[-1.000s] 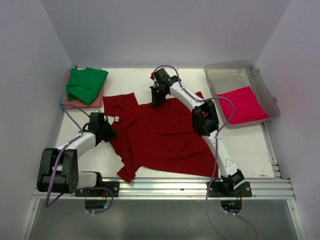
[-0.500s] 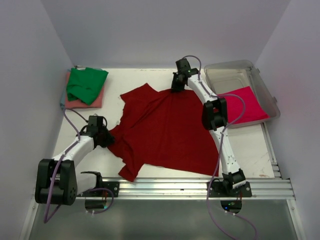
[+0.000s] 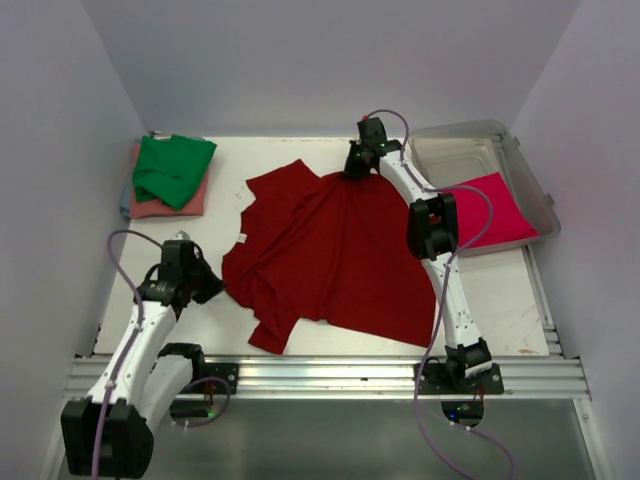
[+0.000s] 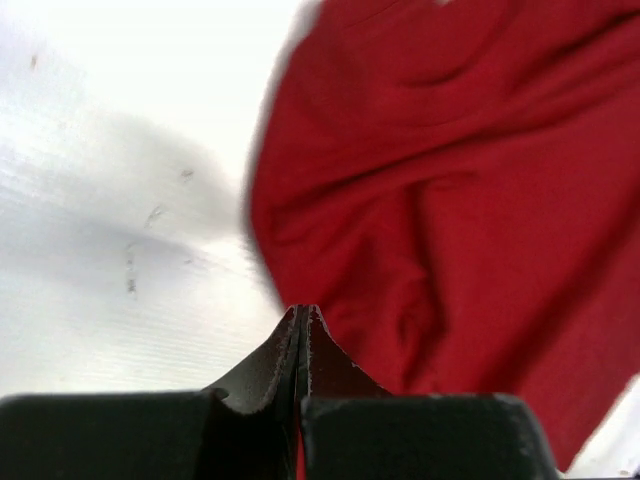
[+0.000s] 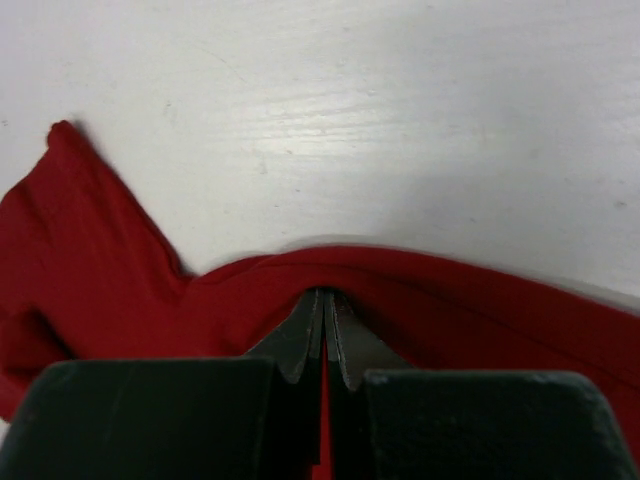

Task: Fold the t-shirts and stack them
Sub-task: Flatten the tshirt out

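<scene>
Looks down from above and behind on the whole table [image 3: 515, 288]. From each wrist, looks close past own fingertips [image 4: 270, 370]. Shared: red shirt [image 3: 340, 250] just ahead of tips.

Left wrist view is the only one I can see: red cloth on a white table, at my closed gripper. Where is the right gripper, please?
Observer: The right gripper is at the far edge of the dark red t-shirt, shut on the cloth there.
Operator: Are other clothes on the table?
Observer: Yes. A green t-shirt lies on a salmon pink t-shirt in the far left corner.
Operator: Is anything on the right side?
Observer: A clear tub stands at the far right, with a bright pinkish-red t-shirt in its near part.
</scene>
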Action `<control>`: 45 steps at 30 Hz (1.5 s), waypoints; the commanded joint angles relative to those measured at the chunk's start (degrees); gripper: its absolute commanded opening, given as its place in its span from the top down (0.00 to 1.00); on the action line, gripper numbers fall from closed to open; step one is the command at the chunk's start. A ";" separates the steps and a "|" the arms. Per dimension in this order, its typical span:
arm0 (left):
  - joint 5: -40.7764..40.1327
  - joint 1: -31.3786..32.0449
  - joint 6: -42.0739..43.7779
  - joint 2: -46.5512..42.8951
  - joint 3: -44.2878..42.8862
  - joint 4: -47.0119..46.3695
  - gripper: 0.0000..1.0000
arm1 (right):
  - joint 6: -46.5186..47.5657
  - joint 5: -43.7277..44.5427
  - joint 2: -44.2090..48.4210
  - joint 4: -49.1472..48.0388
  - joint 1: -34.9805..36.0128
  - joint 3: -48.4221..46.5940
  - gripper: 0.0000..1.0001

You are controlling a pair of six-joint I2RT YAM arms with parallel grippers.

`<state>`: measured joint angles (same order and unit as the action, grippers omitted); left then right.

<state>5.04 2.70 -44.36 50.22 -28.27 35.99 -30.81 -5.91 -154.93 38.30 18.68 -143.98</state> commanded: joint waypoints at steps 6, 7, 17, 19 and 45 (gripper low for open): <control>3.57 0.20 2.08 -7.78 -8.73 -21.52 1.00 | 3.38 -19.40 12.52 -20.10 4.34 18.46 1.00; 4.01 0.20 2.34 -2.89 -9.86 -24.18 1.00 | 3.47 -20.10 13.59 -20.81 4.96 18.91 1.00; 8.75 0.29 2.00 37.82 -25.33 -45.82 1.00 | 13.40 4.75 31.94 -12.46 13.83 26.89 0.89; 9.55 0.46 1.73 44.40 -29.53 -46.80 1.00 | 14.37 16.63 35.47 -9.50 16.12 29.72 0.60; 0.50 1.61 2.17 76.50 -56.78 -30.99 1.00 | 0.84 26.92 78.55 -8.34 26.76 78.59 1.00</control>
<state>8.36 4.05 -42.65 122.78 -79.81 -0.05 -27.51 18.33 -79.44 29.95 45.60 -67.22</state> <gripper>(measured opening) 0.004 0.010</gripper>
